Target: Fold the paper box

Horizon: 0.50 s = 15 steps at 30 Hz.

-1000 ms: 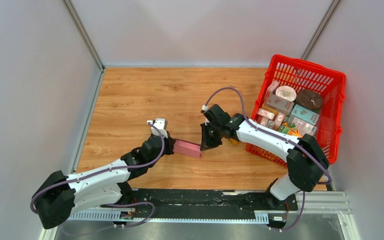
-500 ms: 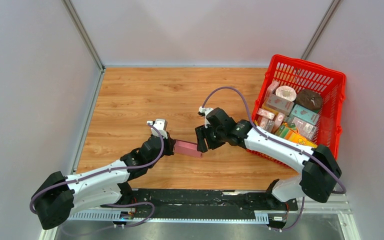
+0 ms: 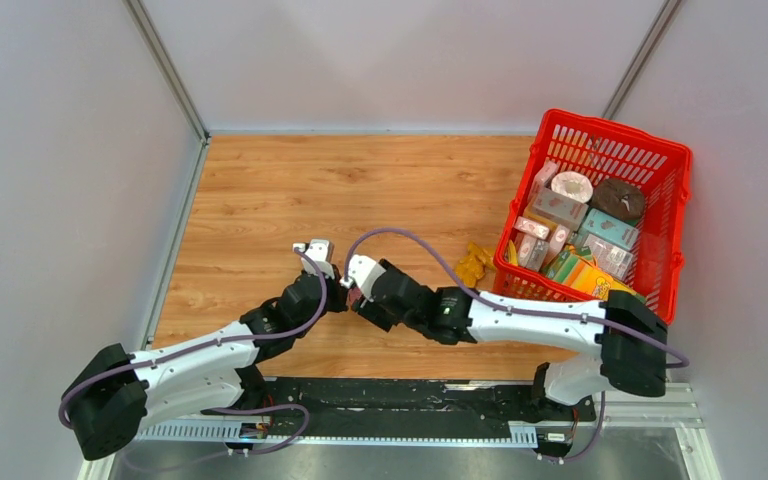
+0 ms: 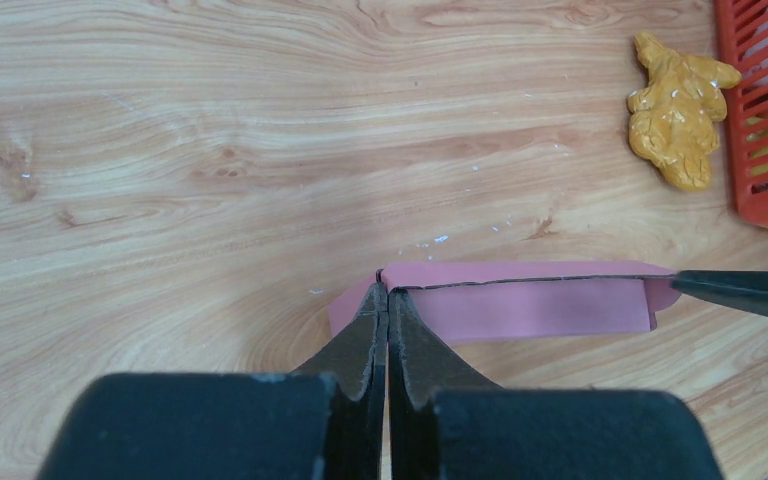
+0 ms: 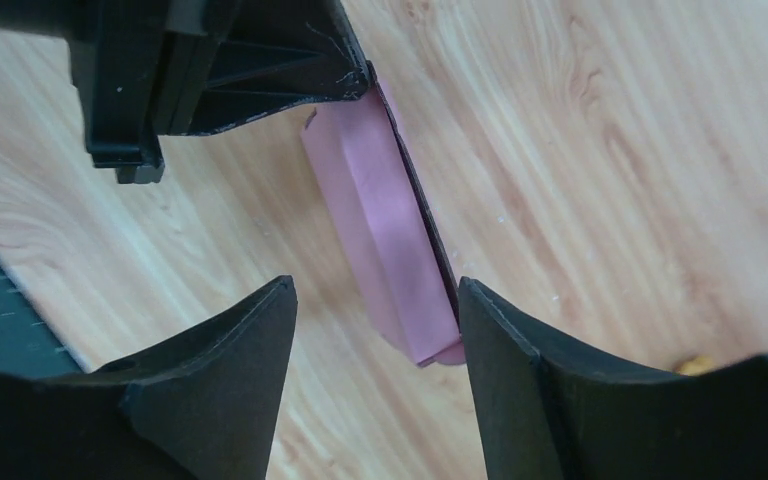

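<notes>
The paper box [image 4: 520,305] is a pink, opened-out sleeve held above the wooden table. My left gripper [image 4: 388,292] is shut on its near left edge. In the right wrist view the box [image 5: 385,235] runs up from between the fingers of my right gripper [image 5: 375,292], which is open and straddles the box's free end, the right finger [image 5: 500,330] close against its edge. In the top view the two grippers meet nose to nose, left gripper [image 3: 339,294] and right gripper [image 3: 364,300], and the right one covers nearly all of the box.
A red mesh basket [image 3: 610,135] full of printed cartons stands at the right edge. A yellow lumpy object [image 3: 475,262] lies on the table just left of it, also seen as the yellow lump [image 4: 675,110] in the left wrist view. Grey walls enclose the table.
My right gripper opened and swung left over the box, from its right end to above it. The left gripper held its grip in place. The yellow object came into view.
</notes>
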Available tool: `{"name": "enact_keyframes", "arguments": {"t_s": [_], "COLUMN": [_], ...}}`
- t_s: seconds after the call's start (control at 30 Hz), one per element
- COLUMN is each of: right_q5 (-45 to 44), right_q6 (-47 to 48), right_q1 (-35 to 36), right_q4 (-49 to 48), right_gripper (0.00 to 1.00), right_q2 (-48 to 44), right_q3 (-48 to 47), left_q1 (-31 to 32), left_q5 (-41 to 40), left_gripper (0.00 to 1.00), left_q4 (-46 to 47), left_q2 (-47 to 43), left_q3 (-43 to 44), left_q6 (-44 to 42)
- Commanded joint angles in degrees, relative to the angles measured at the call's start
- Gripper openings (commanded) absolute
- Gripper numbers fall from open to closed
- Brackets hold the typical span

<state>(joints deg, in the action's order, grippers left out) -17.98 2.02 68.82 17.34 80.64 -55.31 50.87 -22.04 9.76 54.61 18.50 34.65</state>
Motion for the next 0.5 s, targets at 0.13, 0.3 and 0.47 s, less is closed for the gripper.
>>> {"name": "enact_keyframes", "arguments": {"t_s": [0.13,0.3,0.47], "right_q5": [-16.7,-17.1,-18.6], "right_q6": [12.5,11.4,11.4], "right_q1": [4.7,4.7,5.4], "right_q4": [-11.1,-13.0,-13.3], "right_gripper": [0.59,0.55,0.45], "right_q2": [6.5,7.9,10.1], "right_q3": [1.6,3.7,3.9], "left_q1": [0.5,0.6,0.6], "left_q5": [3.1,3.3,2.9], "left_gripper": [0.0,0.0,0.0], "left_q4": [-7.4,-6.4,-6.5], "left_q2": [2.1,2.9,2.8], "left_q3": [-2.7,-3.0,-3.2], "left_q6": [0.3,0.6,0.6]}}
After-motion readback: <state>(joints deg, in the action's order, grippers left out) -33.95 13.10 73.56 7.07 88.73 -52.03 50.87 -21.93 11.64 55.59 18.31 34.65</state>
